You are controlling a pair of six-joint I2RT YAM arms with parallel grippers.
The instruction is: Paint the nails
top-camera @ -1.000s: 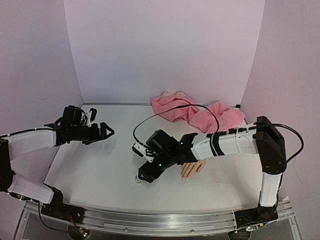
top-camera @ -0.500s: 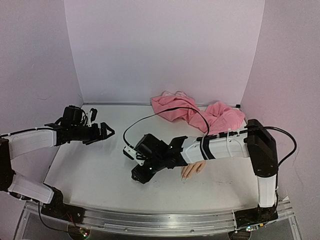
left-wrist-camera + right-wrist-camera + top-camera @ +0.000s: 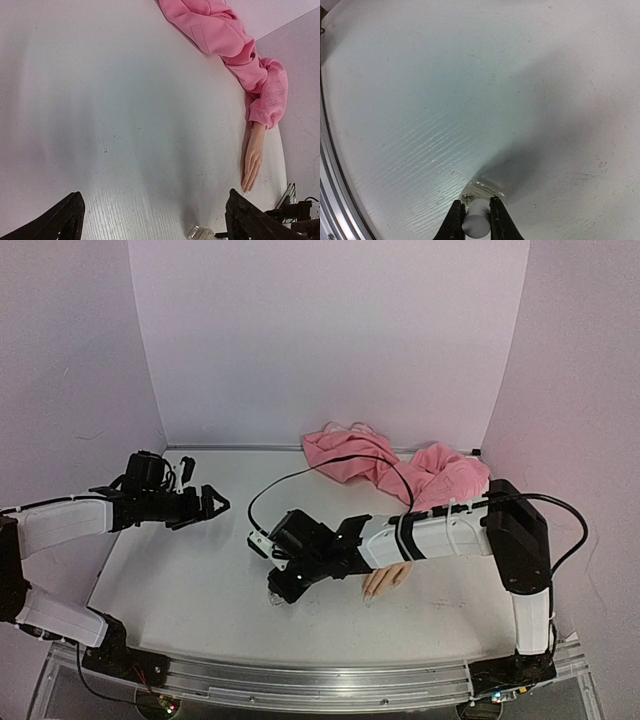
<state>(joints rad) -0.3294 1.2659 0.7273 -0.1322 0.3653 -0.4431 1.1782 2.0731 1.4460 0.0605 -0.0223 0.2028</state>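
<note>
The right gripper (image 3: pixel 475 202) is squeezed shut on a tiny bottle (image 3: pixel 481 189). Its two thin black fingers (image 3: pixel 455 220) pinch the round, smooth white cap (image 3: pixel 476 225) from both sides. Past the fingertips, the bottle's body is clear and shiny like glass, and it touches the table (image 3: pixel 420 100). The table is white and flat, with fine wavy lines and a few small scratches on it.

From above, the mannequin hand (image 3: pixel 386 579) lies flat on the table near the right gripper (image 3: pixel 283 586), off to one side and partly under that arm's white forearm. The gripper does not touch it. The hand is beige, smooth and hard-looking, with long straight fingers close together. The nails (image 3: pixel 368 594) are small, pale and glossy, at the fingertips, on the end of the hand nearest the gripper. A soft, thick pink hoodie sleeve (image 3: pixel 400 475) covers the wrist and lies in bunched folds farther from the gripper, by the back wall.

The left gripper (image 3: pixel 210 505) is let go and holds nothing. Its dark pointed fingers (image 3: pixel 65 220) stand wide apart above the table. The mannequin hand and its nails (image 3: pixel 245 187) are well apart from it, far out in front and toward one finger's side.
</note>
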